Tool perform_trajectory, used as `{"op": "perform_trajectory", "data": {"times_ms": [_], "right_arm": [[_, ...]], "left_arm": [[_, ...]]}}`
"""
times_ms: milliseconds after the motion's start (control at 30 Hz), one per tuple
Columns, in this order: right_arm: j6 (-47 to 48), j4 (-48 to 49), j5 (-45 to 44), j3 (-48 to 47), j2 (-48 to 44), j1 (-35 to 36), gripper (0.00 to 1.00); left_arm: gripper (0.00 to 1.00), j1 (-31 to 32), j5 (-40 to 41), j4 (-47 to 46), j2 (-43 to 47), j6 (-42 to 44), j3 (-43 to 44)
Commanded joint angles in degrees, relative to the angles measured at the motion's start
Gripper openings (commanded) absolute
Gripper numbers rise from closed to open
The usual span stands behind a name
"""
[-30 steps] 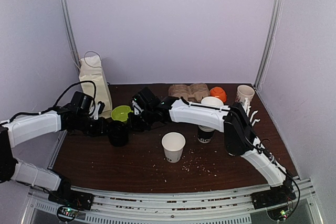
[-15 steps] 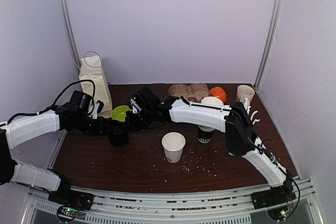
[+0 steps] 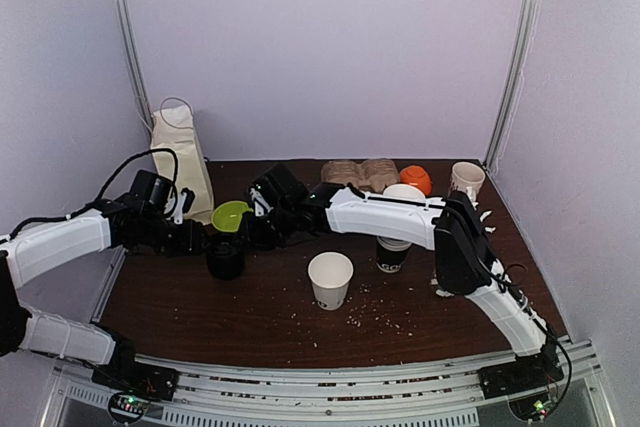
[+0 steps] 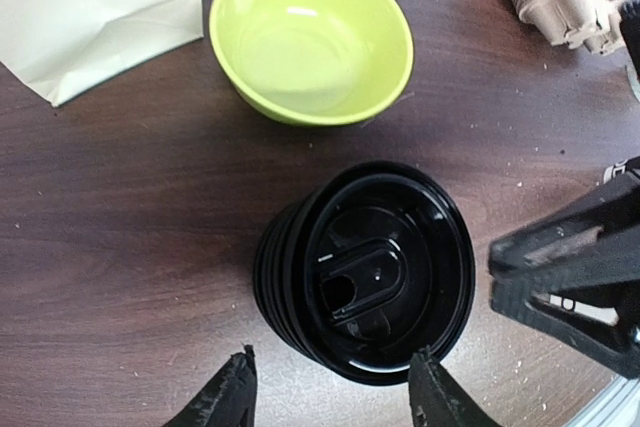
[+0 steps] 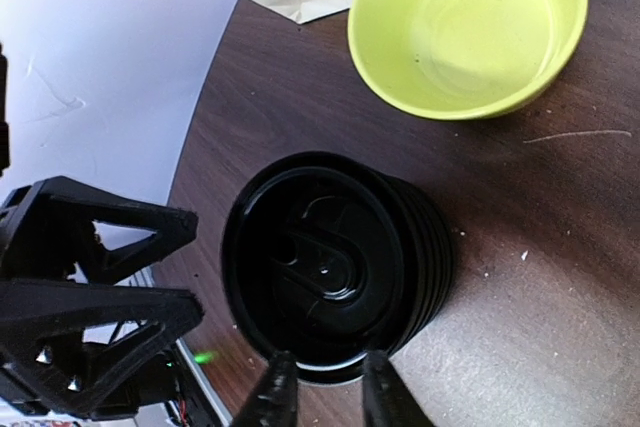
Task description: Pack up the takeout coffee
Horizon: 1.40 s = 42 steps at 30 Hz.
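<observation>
Fetching a lid, seemingly, with left gripper spread wide astride the lids and empty, right gripper narrowed at the top rim, hold impossible to tell, and cup lidless mid-table, well apart from bag, not yet packed.

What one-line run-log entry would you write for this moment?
phase: lid pickup | left gripper: open at lid stack | right gripper: at top lid's rim, grip unclear | lidless cup: upright mid-table
</observation>
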<state>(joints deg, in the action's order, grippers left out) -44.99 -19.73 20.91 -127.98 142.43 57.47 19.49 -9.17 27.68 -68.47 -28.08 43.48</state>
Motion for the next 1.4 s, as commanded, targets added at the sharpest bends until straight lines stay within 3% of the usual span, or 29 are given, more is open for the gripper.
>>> {"op": "perform_trajectory", "data": {"times_ms": [0,133,700,1133,1367], "right_arm": [[1.21,1.30,-1.23,1.50,-5.54,0.08,0.28],[1.43,0.07,-2.18,1.68,-5.25,-0.58,0.33],[-0.53,-1.13,0.17,-2.09,-0.25,-1.38,0.34],[-0.21,-1.02,0.63,-1.59,-1.81,-1.33,0.34],[-0.14,-0.62,0.63,-1.13,-3.22,-1.38,0.34]], "left_arm": [[0.54,-0.07,2.35,-0.60,0.55,-0.59,2.36],[0.53,-0.06,1.82,-1.32,-0.82,-0.60,2.50],[0.47,-0.07,0.92,-4.39,-5.54,0.33,1.84],[0.25,-0.06,1.73,-3.95,-6.96,1.53,2.13],[0.18,-0.08,2.33,-3.09,-6.16,1.53,3.04]]}}
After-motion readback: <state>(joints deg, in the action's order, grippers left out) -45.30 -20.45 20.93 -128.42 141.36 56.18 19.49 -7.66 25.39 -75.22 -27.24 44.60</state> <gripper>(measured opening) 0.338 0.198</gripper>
